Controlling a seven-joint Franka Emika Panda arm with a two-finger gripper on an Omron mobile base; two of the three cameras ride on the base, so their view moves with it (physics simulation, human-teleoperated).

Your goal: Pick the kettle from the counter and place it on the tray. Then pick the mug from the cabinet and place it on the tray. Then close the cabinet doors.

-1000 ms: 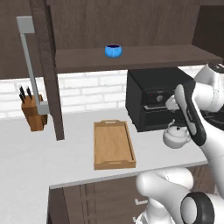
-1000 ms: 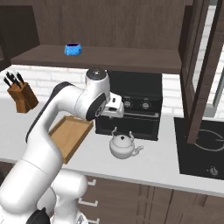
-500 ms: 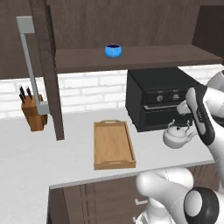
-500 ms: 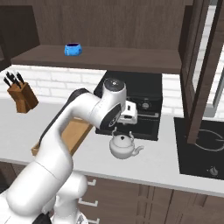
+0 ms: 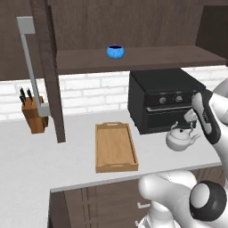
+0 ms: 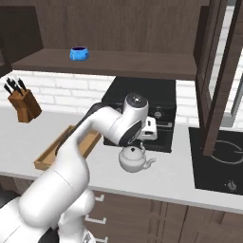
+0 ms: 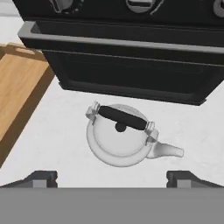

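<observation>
The silver-grey kettle (image 5: pixel 180 139) (image 6: pixel 135 159) stands on the light-grey counter (image 5: pixel 44 160) in front of a black oven. My gripper (image 5: pixel 190 120) (image 6: pixel 142 140) hangs just above it, open. In the hand view the kettle (image 7: pixel 120 135) lies between and beyond the spread fingertips, my gripper (image 7: pixel 113 178) empty, the dark handle running across the view and the spout to the right. The wooden tray (image 5: pixel 115 147) (image 6: pixel 47 156) (image 7: pixel 17 87) lies empty to the kettle's left. The blue mug (image 5: pixel 115 51) (image 6: pixel 79 53) sits on the cabinet shelf (image 5: pixel 147 58). The cabinet doors (image 5: pixel 49 67) (image 6: pixel 213 71) stand open.
A black countertop oven (image 5: pixel 162 98) (image 6: pixel 142 102) (image 7: pixel 131 52) stands close behind the kettle. A knife block (image 5: pixel 34 113) (image 6: pixel 23 104) sits at the far left of the counter. A dark cooktop (image 6: pixel 218 161) lies to the right. The open doors jut out over the counter.
The arm has swung right and lowered, bringing the hand from in front of the oven to just above the kettle. The gripper has stayed open. Nothing else has moved.
</observation>
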